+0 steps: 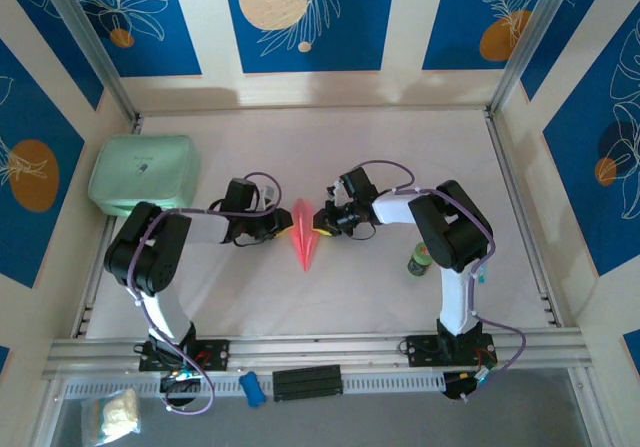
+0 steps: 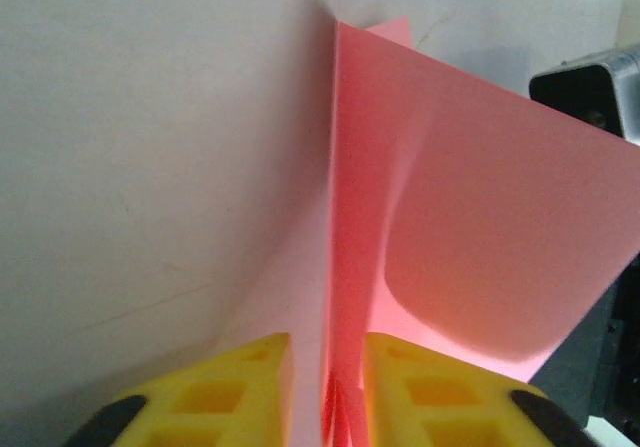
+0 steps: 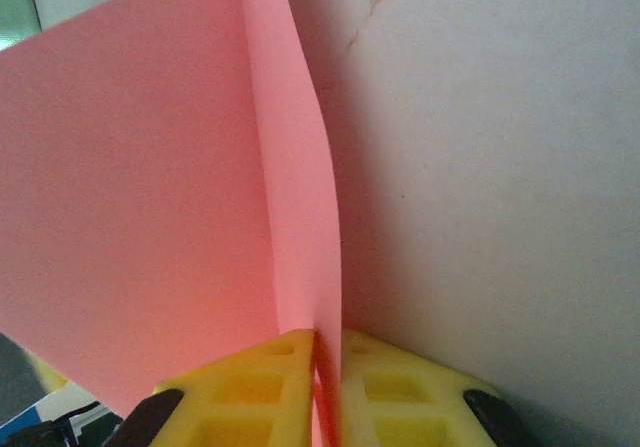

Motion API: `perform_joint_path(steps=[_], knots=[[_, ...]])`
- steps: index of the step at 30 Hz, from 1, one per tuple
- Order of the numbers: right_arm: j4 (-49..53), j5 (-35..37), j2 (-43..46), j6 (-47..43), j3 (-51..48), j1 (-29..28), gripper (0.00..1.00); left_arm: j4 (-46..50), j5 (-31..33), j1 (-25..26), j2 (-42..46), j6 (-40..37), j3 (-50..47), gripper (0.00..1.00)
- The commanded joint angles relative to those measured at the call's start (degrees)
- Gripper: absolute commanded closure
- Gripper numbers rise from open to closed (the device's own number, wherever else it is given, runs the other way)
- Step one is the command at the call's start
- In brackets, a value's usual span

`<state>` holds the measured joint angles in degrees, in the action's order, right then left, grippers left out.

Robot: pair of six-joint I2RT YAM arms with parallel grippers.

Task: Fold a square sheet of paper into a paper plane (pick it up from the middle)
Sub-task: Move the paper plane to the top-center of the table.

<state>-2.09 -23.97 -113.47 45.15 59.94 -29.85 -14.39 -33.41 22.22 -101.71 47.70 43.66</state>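
Top external view: paper plane (image 1: pixel 304 235) sits mid-way between the arms on the table (image 1: pixel 400 147), left gripper (image 1: pixel 287 230) closing on and right gripper (image 1: pixel 319 227) pinching its folded layers from opposite sides; any uneven pull or twist would likely tear it or skew the crease

Lab cell: aluminium frame (image 1: pixel 310 347), patterned panels (image 1: pixel 300 17).
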Motion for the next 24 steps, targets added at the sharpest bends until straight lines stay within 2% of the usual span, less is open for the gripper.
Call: perform_joint_path(steps=[1,3,6,14,24], knots=[[1.7,-0.1,1.8,-0.7,-0.5,0.6,0.91,1.5,0.0,0.5,0.1,-0.7,1.5,0.86],[1.8,0.3,3.2,-1.0,-0.6,0.9,0.93,2.3,1.9,0.5,1.6,-0.8,1.5,0.94],[1.7,1.6,4.9,-1.0,-0.9,1.2,0.95,3.7,5.3,0.4,4.5,-1.1,1.2,0.99],[1.2,3.1,5.2,0.1,-0.2,1.5,0.97,5.7,12.7,0.5,9.3,-0.3,-1.4,1.00],[1.5,4.5,1.9,1.0,0.3,1.1,0.98,7.1,13.8,0.5,6.0,0.9,-1.8,1.00]])
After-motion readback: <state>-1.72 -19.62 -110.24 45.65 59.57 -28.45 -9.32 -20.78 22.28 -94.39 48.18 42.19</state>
